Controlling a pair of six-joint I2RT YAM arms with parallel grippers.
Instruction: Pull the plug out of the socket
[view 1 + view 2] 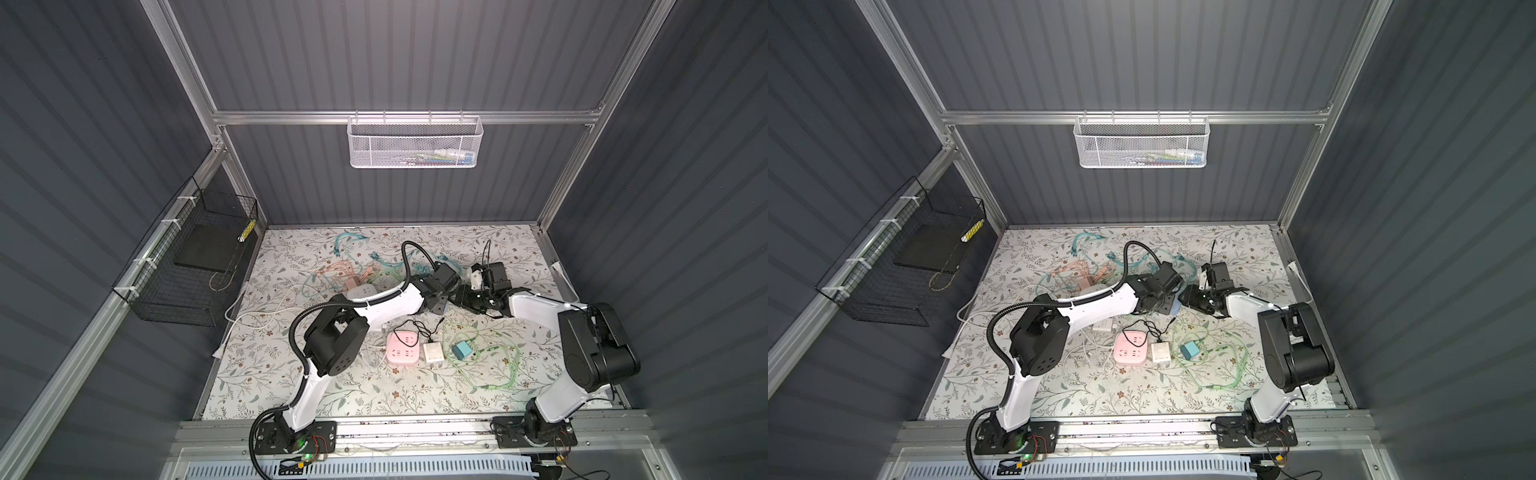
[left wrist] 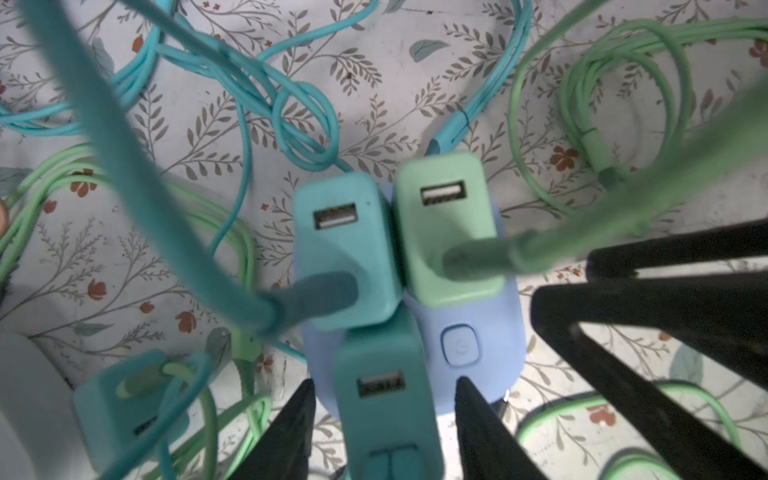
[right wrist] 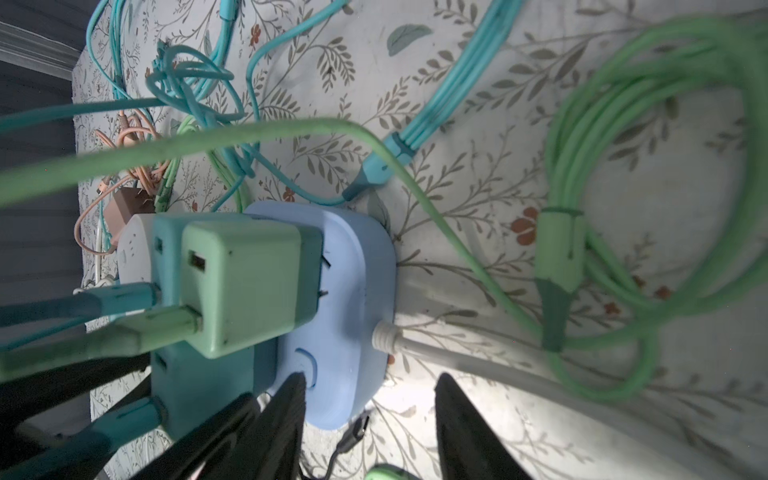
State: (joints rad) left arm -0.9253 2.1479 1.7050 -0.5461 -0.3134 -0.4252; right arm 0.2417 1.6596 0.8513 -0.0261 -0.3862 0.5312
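socket: rounded blue plastic block, smooth matte, soft corners, with a rounded-square button on top. It lies flat on the floral table, mid-back, under the two wrists; only a blue sliver shows from above. A white cord with a ribbed collar leaves its side wall.

Three boxy chargers stand in it, tightly packed:
- teal charger and green charger are side by side and touching, each with a cable in its lower port.
- the plug is a darker teal block with a USB slot on its end face, just beside the button.

left gripper: unclenched. Its black wedge fingers straddle the plug, and a thin strip of background shows on each side.

right gripper: jaws apart, nothing clamped. One fingertip is over the socket top by the button; whether it touches is unclear. The other is past the socket's rim, over the table.

Room is tight. A green cable arcs across above the chargers, and a green coil lies near the socket. The pink socket and white cube sit nearer the front, well apart from it.
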